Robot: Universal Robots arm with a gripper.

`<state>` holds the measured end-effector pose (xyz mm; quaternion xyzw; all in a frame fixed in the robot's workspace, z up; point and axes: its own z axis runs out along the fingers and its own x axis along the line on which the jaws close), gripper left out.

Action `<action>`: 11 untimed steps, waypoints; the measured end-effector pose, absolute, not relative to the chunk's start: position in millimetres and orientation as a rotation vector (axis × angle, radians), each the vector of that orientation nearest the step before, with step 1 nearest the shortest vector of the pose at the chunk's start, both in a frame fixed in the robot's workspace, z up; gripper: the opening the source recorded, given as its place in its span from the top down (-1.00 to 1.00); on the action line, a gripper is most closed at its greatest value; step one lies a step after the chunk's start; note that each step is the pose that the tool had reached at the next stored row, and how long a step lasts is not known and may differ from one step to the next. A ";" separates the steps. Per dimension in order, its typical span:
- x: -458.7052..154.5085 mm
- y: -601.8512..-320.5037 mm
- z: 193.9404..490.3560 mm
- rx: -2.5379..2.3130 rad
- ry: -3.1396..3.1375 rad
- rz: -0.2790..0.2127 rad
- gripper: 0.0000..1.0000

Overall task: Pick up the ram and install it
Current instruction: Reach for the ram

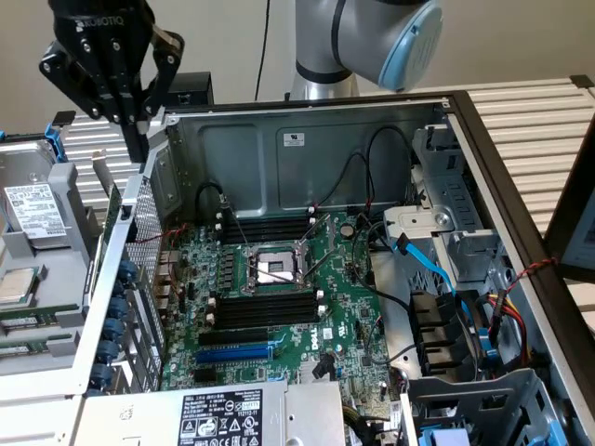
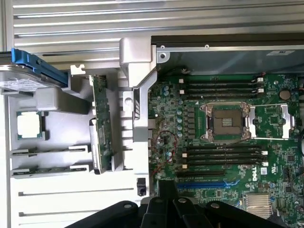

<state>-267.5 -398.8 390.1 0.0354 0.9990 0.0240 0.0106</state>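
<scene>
Green ram (image 2: 102, 124), long axis parallel to slots (image 2: 221, 155)

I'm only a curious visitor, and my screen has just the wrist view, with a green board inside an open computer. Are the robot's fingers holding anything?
Observer: No. In the exterior view the fingers are shut, and I see nothing between them.
Operator: Where are they hanging?
Observer: Near the case's wall at the exterior view's left, off to the side of the ram and apart from it.
Operator: Anything beyond the board?
Observer: A blue cable loops beside the motherboard towards the exterior view's right.
</scene>
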 end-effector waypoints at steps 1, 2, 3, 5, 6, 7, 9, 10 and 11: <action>-272.0 -398.8 389.9 0.110 3.117 0.075 0.79; -276.5 -398.8 389.9 0.110 3.118 0.075 0.79; -281.0 -398.8 389.7 0.110 3.117 0.075 0.79; -290.0 -398.8 389.5 0.110 3.117 0.075 0.79; -294.7 -398.8 389.4 0.110 3.117 0.075 0.79; -299.3 -398.8 389.3 0.110 3.117 0.075 0.79; -308.3 -398.8 389.0 0.110 3.117 0.075 0.79; -312.8 -398.8 389.0 0.110 3.118 0.075 0.79; -317.4 -398.8 388.8 0.110 3.117 0.075 0.79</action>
